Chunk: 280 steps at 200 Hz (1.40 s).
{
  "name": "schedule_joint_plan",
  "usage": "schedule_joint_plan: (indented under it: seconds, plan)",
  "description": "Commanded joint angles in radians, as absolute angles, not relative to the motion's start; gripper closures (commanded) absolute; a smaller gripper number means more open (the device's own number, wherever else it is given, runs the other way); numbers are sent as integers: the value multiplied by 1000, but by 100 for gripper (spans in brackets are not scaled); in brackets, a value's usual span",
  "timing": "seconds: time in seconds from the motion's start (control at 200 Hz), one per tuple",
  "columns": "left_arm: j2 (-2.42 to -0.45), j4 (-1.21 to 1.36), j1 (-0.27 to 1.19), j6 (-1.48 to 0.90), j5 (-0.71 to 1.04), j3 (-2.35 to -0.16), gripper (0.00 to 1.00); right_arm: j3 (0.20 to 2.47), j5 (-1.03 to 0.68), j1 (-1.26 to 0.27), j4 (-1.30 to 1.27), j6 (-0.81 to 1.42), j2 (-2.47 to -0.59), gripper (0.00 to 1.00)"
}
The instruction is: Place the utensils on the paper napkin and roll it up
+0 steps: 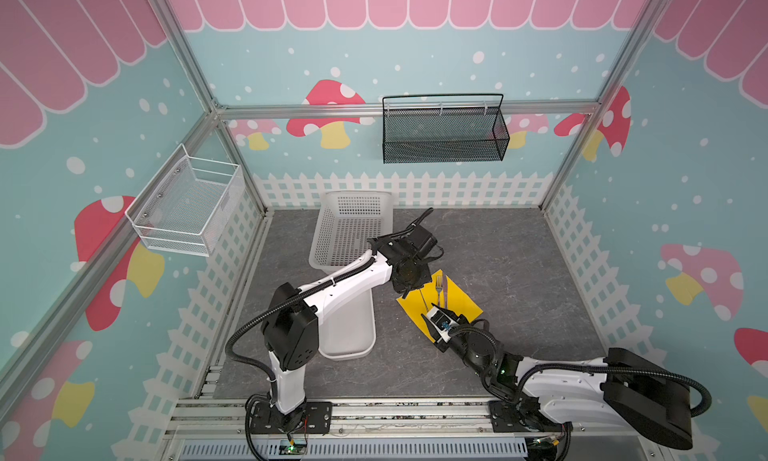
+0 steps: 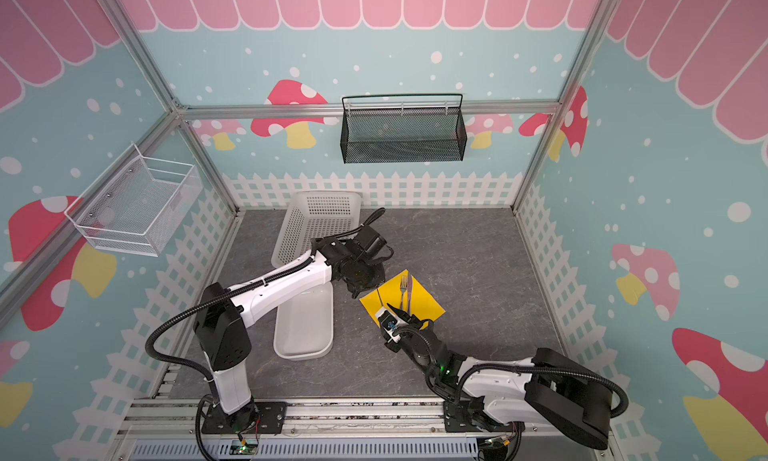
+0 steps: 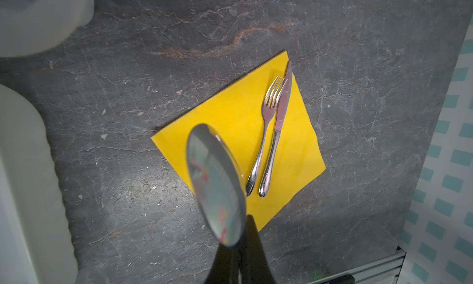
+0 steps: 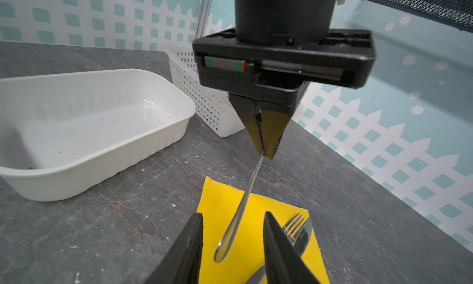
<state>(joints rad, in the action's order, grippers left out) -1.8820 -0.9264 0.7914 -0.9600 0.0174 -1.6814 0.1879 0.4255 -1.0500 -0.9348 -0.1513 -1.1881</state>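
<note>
The yellow paper napkin [image 1: 457, 297] [image 3: 230, 111] lies flat on the grey table. A fork [image 3: 266, 121] and a knife [image 3: 282, 108] rest side by side on it. My left gripper [image 4: 265, 152] hangs over the napkin's far left edge, shut on the spoon [image 4: 245, 200] [image 3: 215, 183] near its bowl. The spoon's handle slopes down over the napkin. My right gripper [image 4: 233, 215] [image 1: 434, 309] is over the napkin's near side and open. Its fingers [image 4: 194, 234] stand either side of the spoon's handle end, with a gap on both sides.
A white oblong tray [image 1: 349, 334] [image 4: 102, 172] sits left of the napkin, under my left arm. Behind it is a white perforated basket [image 1: 353, 226]. A black mesh basket [image 1: 442, 130] and a white wire basket [image 1: 187, 205] hang on the walls.
</note>
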Motion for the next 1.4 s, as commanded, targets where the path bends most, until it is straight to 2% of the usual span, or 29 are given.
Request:
schedule_joint_plan:
  seconds: [0.0,0.065,0.285,0.37,0.53,0.615,0.721,0.831,0.901,1.081,1.161,1.271,1.396]
  plan:
    - [-1836,-890,787,-997,20,-1665,100,213,570,-1062,-1048,-221,-1220,68]
    - [-1830,-881,787,-1002,21,-1653,100,218,573,-1063,-1043,-216,-1227,72]
    - [-1812,-850,786,-1015,36,-1633,100,228,557,-1067,-1034,-185,-1248,72]
    - [-1804,-840,785,-1020,40,-1626,100,232,569,-1069,-1033,-195,-1261,76]
    - [-1791,-828,785,-1027,45,-1613,100,244,579,-1068,-1024,-194,-1278,76]
    - [-1783,-826,785,-1029,47,-1608,100,246,587,-1068,-1022,-186,-1281,87]
    - [-1776,-820,785,-1033,51,-1601,100,250,593,-1069,-1020,-182,-1281,88]
    - [-1772,-814,785,-1033,52,-1595,100,253,595,-1069,-1014,-173,-1278,98]
    - [-1769,-805,785,-1031,59,-1591,100,264,601,-1068,-993,-160,-1278,100]
    - [-1746,-740,782,-1039,73,-1544,80,267,618,-1066,-972,-40,-1218,100]
    - [-1718,-645,774,-1067,118,-1478,74,274,600,-1065,-949,44,-1179,100]
    - [-1656,-457,766,-1118,157,-1360,68,279,583,-1063,-913,168,-1126,100]
    - [-1600,-300,750,-1149,169,-1261,65,276,547,-1054,-892,251,-1075,100]
